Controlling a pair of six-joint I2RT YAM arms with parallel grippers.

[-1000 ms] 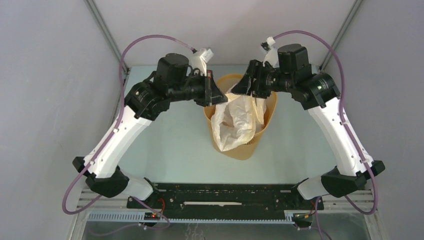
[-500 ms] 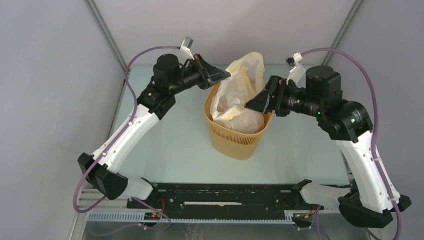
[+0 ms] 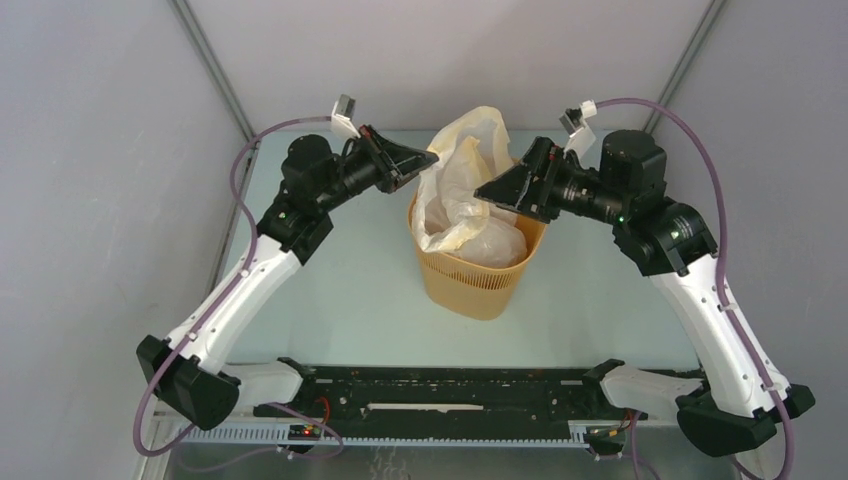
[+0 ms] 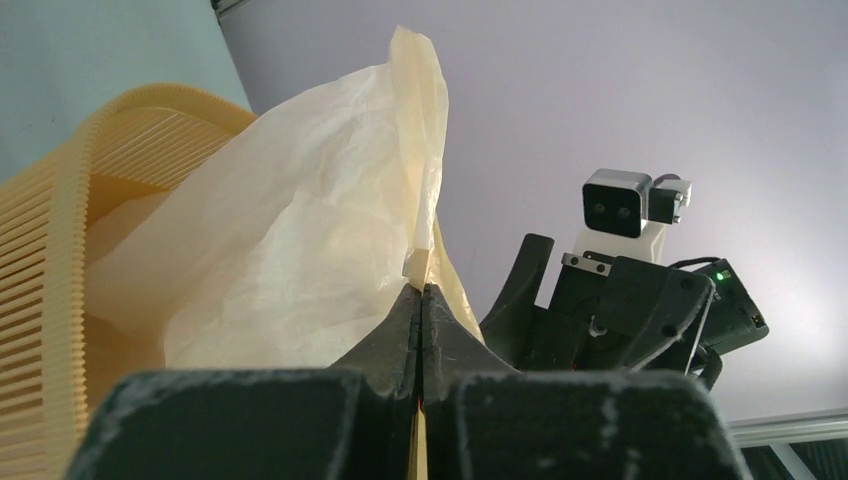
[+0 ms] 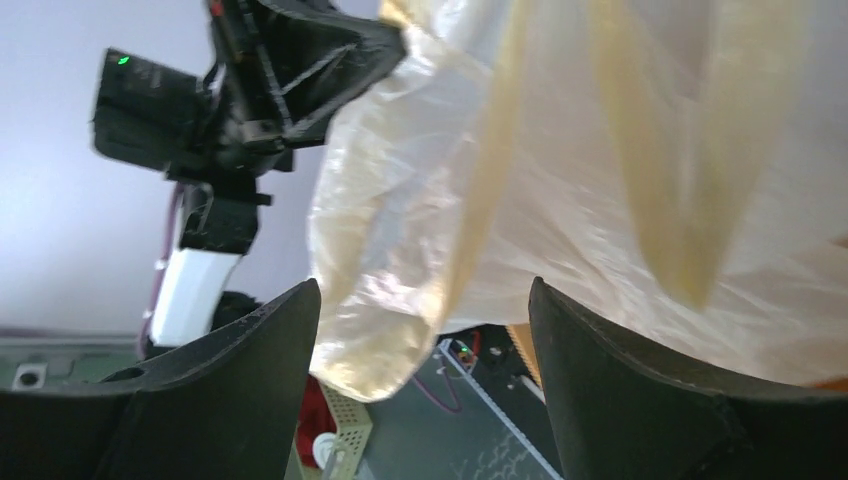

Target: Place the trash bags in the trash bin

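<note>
Bag: your bag [image 3: 462, 190] sits partly inside the bin [image 3: 480, 275], its top standing above the rim.
Left gripper [image 4: 420, 290]: pinched together on the bag's upper edge.
Right gripper [image 5: 425, 300]: fingers spread wide, gripping nothing.
Remaining: you probably need to push the top down.

No text, label or brand can be read in any view. No numbers either (only plain surfaces).

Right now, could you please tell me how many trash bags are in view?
1. The bag sits partly inside the bin, its top standing above the rim and pinched by the left end effector. Another could be hidden beneath it.
</note>
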